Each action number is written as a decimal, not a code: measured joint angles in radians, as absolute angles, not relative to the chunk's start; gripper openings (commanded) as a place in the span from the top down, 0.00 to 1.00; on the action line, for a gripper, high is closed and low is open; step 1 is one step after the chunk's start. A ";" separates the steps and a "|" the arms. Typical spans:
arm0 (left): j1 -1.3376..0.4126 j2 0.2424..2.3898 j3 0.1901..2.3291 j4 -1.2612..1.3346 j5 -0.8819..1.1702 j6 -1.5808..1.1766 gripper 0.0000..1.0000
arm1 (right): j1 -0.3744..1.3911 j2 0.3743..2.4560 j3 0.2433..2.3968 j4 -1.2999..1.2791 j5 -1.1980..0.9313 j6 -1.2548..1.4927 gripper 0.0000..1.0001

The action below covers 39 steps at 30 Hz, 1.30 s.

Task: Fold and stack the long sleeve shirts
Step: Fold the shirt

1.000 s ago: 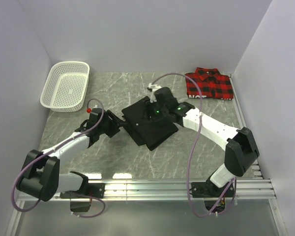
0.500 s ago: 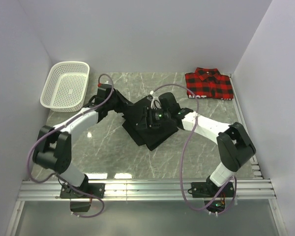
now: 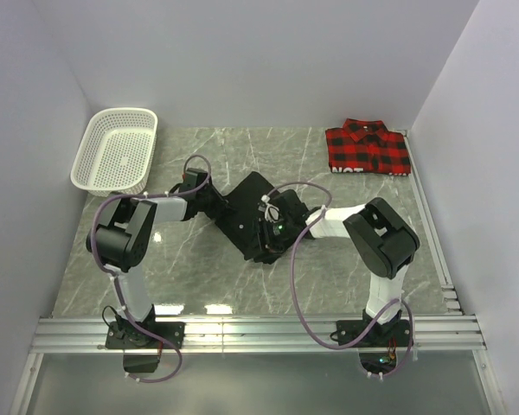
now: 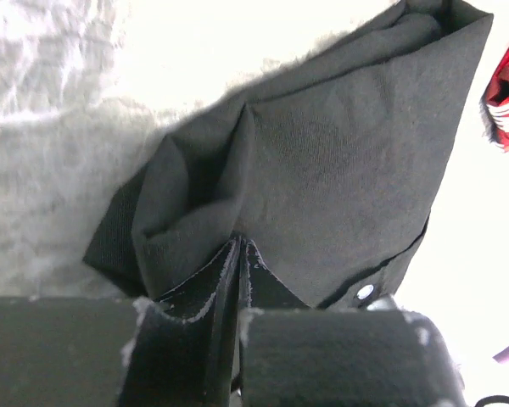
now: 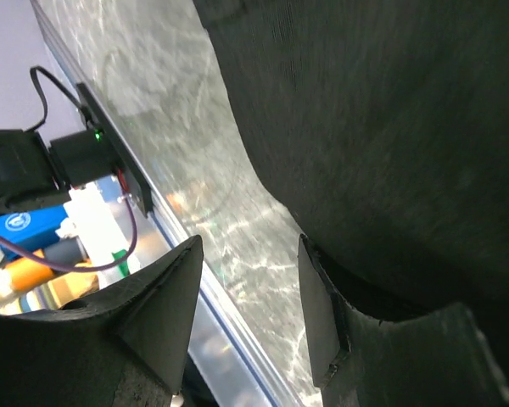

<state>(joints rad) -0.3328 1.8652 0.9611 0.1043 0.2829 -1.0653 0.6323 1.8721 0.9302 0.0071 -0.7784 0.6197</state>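
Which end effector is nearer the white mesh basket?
Left. The left end effector pinches the black shirt's edge facing the basket; the right end effector is across the shirt.

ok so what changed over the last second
The left gripper came down at the black shirt's left side, and is now shut on a fold of it. The right gripper slid from the shirt's far edge toward its near edge, fingers open. The shirt looks narrower. The plaid shirt and basket stayed put.
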 measured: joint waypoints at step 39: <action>-0.322 1.803 0.846 0.162 0.273 -1.125 0.91 | 0.159 1.899 0.850 0.083 -0.955 0.593 0.51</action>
<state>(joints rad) -0.3222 1.8027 0.8463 0.1616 0.2733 -1.1252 0.1589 1.8992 0.8505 0.0830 -0.9554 0.5934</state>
